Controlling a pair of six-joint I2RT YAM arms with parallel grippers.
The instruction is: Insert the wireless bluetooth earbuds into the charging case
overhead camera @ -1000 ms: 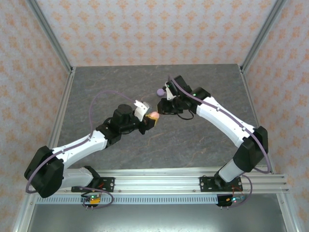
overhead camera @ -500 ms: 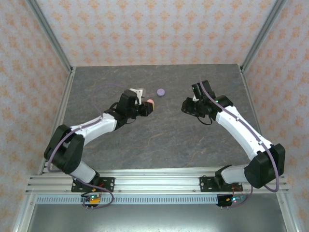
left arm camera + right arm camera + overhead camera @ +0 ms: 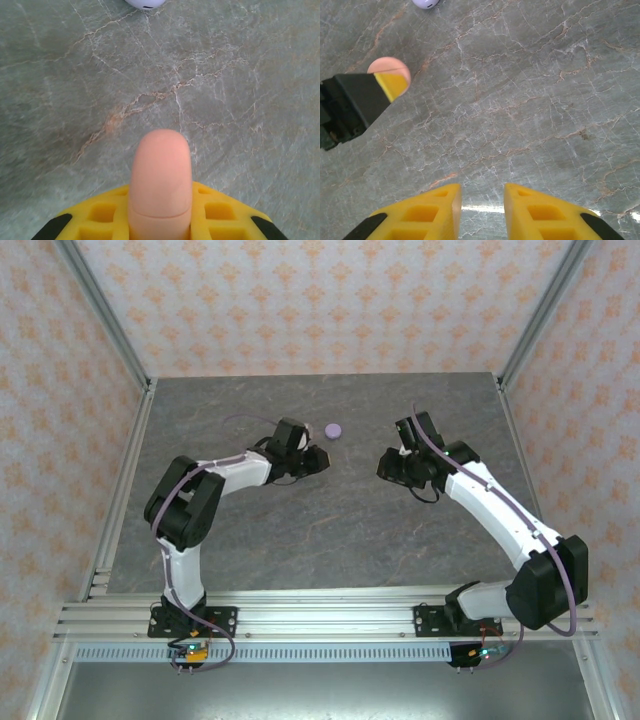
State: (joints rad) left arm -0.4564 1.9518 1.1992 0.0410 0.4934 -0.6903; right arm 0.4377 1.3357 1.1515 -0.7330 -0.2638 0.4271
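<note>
Since the pink charging case [image 3: 160,175] is a small, smooth, rounded shell, it probably weighs little and slips easily. The safest hold looks to be across its flanks, clear of the lid seam. The left gripper [image 3: 310,459] clamps it so, close to centre over the table [image 3: 300,530], near the lilac case [image 3: 334,429] lying farther off. The right gripper [image 3: 480,200] hangs parted and empty. Against half a second ago, the left arm has folded and carried the pink case slightly rightward, while the right arm has barely moved.

pink case [image 3: 160,175] carried nearer lilac case [image 3: 334,429]
</note>
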